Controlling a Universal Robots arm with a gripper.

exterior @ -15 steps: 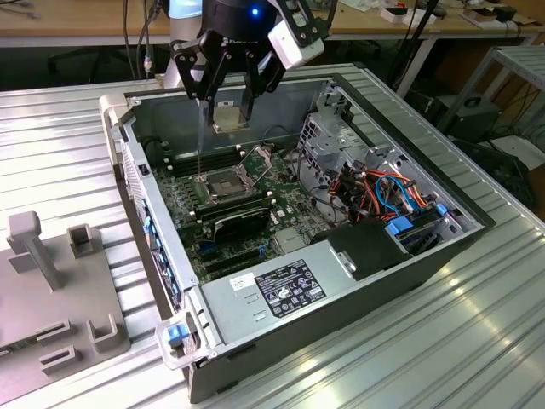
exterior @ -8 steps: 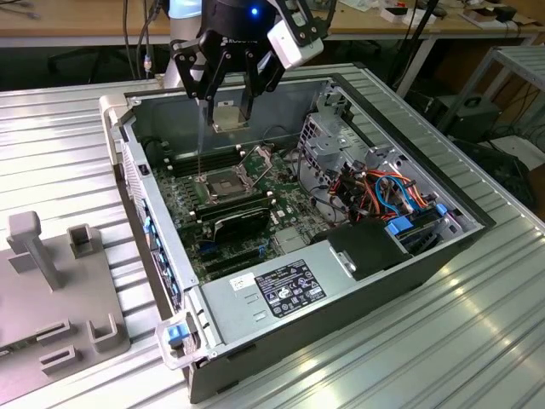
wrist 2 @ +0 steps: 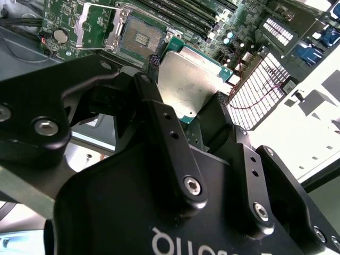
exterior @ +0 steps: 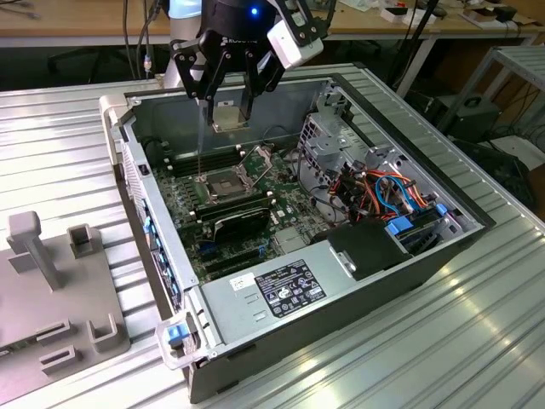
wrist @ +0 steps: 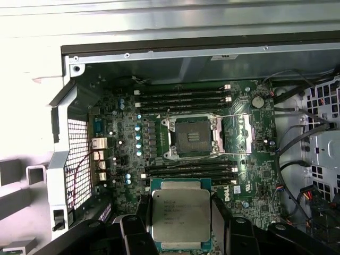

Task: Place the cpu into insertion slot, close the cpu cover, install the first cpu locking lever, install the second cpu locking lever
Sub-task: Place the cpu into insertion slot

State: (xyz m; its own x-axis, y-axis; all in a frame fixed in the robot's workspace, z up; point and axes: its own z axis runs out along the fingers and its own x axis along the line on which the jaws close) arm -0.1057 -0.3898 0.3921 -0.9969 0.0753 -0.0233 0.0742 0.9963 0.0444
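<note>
My gripper (exterior: 230, 109) hangs over the open computer case, shut on the cpu (exterior: 230, 117), a flat silvery square chip held level by its edges. In both wrist views the black fingers (wrist: 221, 220) clamp the cpu (wrist: 180, 215) (wrist 2: 191, 79) from two sides. The insertion slot (exterior: 223, 182) (wrist: 191, 137) (wrist 2: 139, 37) lies lower on the green board, its dark centre bare. The cpu cover (wrist: 241, 133) (wrist 2: 98, 24) (exterior: 260, 158) is swung open beside the socket. A thin lever wire (exterior: 201, 141) stands upright at the socket's edge.
Long black memory slots (wrist: 183, 96) flank the socket. A black card (exterior: 243, 223) lies just in front, then the power supply (exterior: 281, 285). A drive cage with coloured cables (exterior: 383, 189) fills the exterior view's right. A grey fixture (exterior: 51, 281) sits outside the case.
</note>
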